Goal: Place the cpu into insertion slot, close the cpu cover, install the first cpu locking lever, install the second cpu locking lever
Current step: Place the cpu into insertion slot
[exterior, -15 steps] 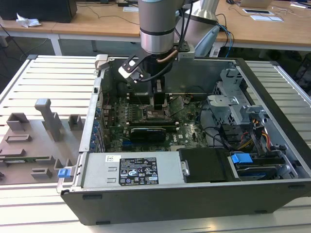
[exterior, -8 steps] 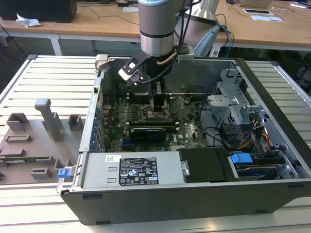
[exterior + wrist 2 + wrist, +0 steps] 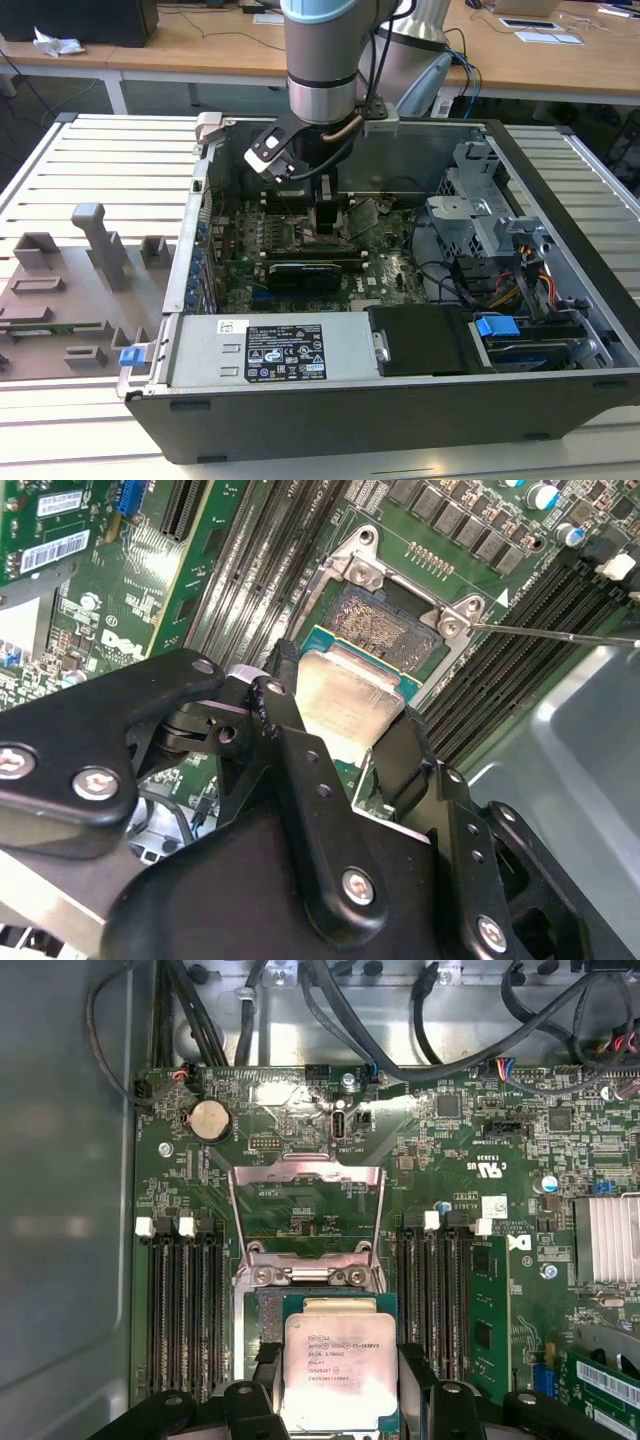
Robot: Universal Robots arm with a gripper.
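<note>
1. Insertion slot (image 3: 385,628) (image 3: 268,1322): a square socket with a silvery rim on the green motherboard (image 3: 450,1160), taken here as the reference point. In the second wrist view, its dark pin field lies bare on the side away from the gripper.
2. Cpu (image 3: 345,695) (image 3: 340,1370): a flat square chip with a silvery top and a green edge. It is tilted over the gripper-side part of the insertion slot. Whether it touches the slot cannot be told.
3. Gripper (image 3: 340,698) (image 3: 345,1405) (image 3: 325,215): black and carried by the arm down into the open computer case (image 3: 400,400), directly over the insertion slot. It is clamped on the cpu, with one of its fingers (image 3: 285,720) against each of two opposite edges.
4. Cpu cover (image 3: 305,1173): a thin silvery frame with a square opening. It is swung open and lies back from the insertion slot on the side away from the gripper, with the board visible through its opening.
5. Locking lever (image 3: 560,635): a thin metal rod running out from a corner of the insertion slot, unlatched.
6. Memory slots (image 3: 185,1310): long black rows flanking the insertion slot on two sides.
7. Coin battery (image 3: 210,1120): round and silvery, beyond the open cover as seen from the insertion slot.
</note>
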